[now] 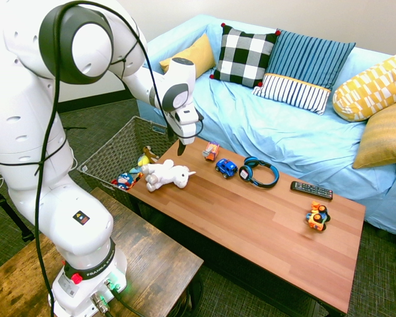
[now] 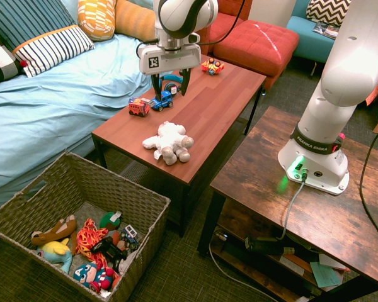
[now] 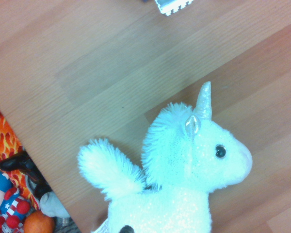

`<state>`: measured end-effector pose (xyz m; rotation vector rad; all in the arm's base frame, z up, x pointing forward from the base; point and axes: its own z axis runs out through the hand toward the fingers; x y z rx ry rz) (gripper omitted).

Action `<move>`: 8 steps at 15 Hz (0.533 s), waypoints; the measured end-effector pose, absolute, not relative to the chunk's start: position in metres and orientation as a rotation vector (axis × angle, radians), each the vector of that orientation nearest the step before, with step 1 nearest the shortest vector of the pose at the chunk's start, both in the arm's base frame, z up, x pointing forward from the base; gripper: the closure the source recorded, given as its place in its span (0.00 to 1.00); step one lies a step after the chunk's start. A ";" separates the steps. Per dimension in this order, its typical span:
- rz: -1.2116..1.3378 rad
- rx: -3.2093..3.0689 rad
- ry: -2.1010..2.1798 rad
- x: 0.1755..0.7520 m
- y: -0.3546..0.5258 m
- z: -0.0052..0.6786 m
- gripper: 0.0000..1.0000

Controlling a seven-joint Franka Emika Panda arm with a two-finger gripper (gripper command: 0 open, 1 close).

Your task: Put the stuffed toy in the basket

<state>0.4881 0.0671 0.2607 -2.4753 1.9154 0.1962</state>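
Resting on the wooden coffee table (image 2: 214,94), plush unicorn (image 2: 169,142) faces along the tabletop

The tabletop (image 1: 270,231) is long, flat and brown, with wood stripes. At one end lies a white toy unicorn (image 1: 167,174) on its side. Near it sit a little red truck (image 2: 138,107) and a blue toy car (image 1: 226,168), close to each other. Blue and black headphones (image 1: 259,173) lie just beside the car. Farther along are a black remote (image 1: 311,191) and an orange and yellow toy (image 1: 317,216), near each other.
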 end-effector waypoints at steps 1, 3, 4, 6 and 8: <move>0.209 -2.455 1.944 0.490 0.067 0.251 0.00; 0.231 -2.431 1.990 0.492 0.074 0.231 0.00; 0.243 -2.427 2.009 0.492 0.080 0.221 0.00; 0.273 -2.428 2.039 0.494 0.090 0.199 0.00; 0.292 -2.430 2.062 0.501 0.093 0.177 0.00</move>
